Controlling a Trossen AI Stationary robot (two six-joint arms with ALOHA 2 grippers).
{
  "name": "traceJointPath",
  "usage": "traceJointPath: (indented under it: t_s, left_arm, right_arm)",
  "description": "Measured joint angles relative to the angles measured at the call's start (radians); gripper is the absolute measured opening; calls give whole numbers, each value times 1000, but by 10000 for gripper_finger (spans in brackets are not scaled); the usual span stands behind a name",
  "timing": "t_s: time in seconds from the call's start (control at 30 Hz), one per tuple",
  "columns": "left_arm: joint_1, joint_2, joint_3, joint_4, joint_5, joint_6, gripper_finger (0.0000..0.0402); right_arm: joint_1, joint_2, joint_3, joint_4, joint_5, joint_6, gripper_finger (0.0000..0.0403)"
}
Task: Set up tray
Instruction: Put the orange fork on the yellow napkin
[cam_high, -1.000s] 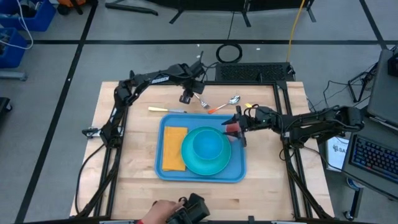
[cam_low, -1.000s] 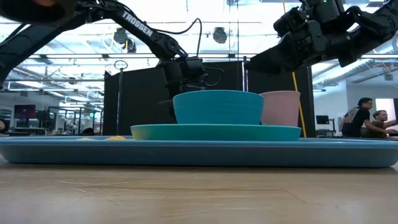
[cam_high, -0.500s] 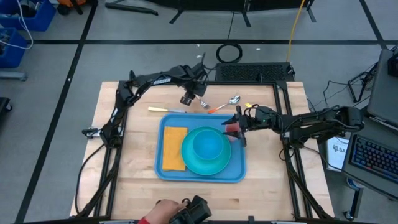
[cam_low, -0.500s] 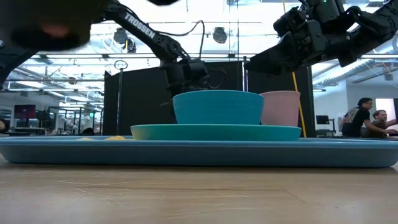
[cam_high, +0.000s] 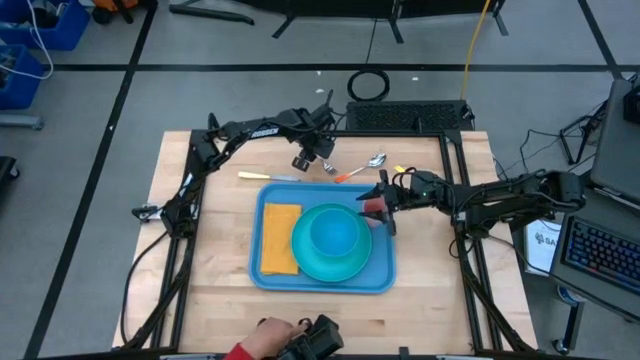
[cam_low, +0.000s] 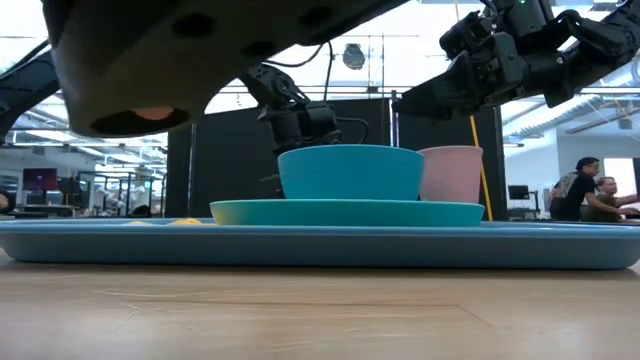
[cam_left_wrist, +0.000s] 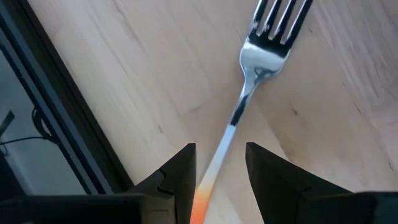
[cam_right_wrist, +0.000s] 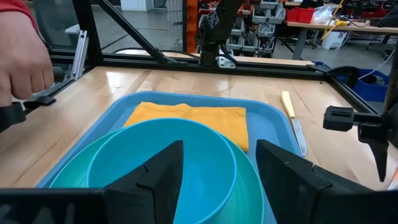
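The light-blue tray (cam_high: 268, 272) lies mid-table. On it are a yellow-orange napkin (cam_high: 281, 238), a teal plate (cam_high: 352, 265) with a teal bowl (cam_high: 333, 232) on it, and a pink cup (cam_low: 450, 173) that stands upright at the tray's right side. Beyond the tray's far edge a fork (cam_left_wrist: 249, 93) with an orange handle lies flat on the wood. My left gripper (cam_left_wrist: 221, 155) points down over it, open, with one finger on either side of the handle and not touching it. My right gripper (cam_right_wrist: 219, 168) hovers open just above the cup (cam_high: 372, 207), pointing level across the tray.
A spoon (cam_high: 374, 160) and a yellow-handled knife (cam_high: 268, 176) lie on the wood near the fork. At the table's near edge a person's hand (cam_high: 255, 347) holds a dark object (cam_low: 180, 50) that blocks the low view's upper left. A hand (cam_right_wrist: 22, 62) shows past the bowl.
My left gripper has gone a little toward the table's right edge and down over the fork, rolling its wrist somewhat. The dark object in the person's hand has moved in front of the low camera.
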Motion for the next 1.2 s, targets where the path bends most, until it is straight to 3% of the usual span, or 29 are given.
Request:
traceJointPath:
  t_s: [0.73,1.2]
  left_arm:
    - [-5,33,10,-11,49,1,145]
    - [25,43,10,-11,177,0,145]
  right_arm:
    - [-15,0,0,0,25,-7,194]
    - [-17,1,0,14,23,3,194]
